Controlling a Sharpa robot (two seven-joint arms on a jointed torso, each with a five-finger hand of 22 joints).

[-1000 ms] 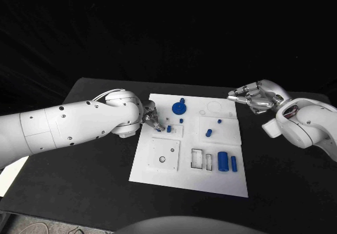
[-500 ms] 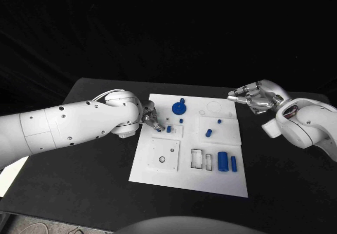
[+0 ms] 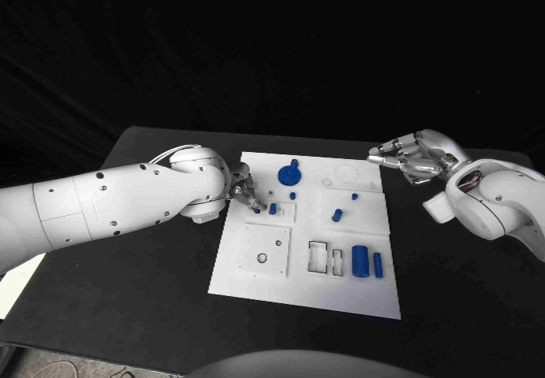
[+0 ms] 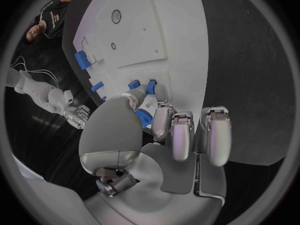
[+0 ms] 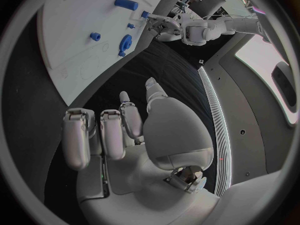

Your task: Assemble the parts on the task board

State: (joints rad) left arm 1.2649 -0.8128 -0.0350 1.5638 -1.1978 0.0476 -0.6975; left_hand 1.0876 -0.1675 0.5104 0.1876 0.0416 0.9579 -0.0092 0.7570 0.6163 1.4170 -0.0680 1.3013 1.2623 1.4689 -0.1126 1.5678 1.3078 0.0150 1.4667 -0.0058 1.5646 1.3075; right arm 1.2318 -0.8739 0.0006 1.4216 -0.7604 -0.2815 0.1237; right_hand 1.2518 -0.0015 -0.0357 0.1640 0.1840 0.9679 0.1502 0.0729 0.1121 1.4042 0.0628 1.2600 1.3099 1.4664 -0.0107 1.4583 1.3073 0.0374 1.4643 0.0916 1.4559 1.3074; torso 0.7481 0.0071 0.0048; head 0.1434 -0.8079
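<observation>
Pinching small blue peg (image 3: 272, 208) over task board (image 3: 298, 293): left hand (image 3: 241, 191) fingertips; right hand (image 3: 411, 160) curled, holding nothing.

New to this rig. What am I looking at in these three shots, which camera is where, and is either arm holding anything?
It is a two-armed robot at a black table. One picture looks down from its head; the two round ones come from cameras at each wrist, behind that arm's own robot hand.

In the middle lies the white rectangular task board, carrying small blue plastic parts: a blue gear-shaped piece, a fat blue cylinder with a thinner blue rod beside it, and a few small blue pegs.

The left robot hand reaches over the board's left edge, its fingertips at a small blue peg; the left wrist view shows them closed around it. The right robot hand hovers off the board's far right corner, fingers curled, holding nothing.
</observation>
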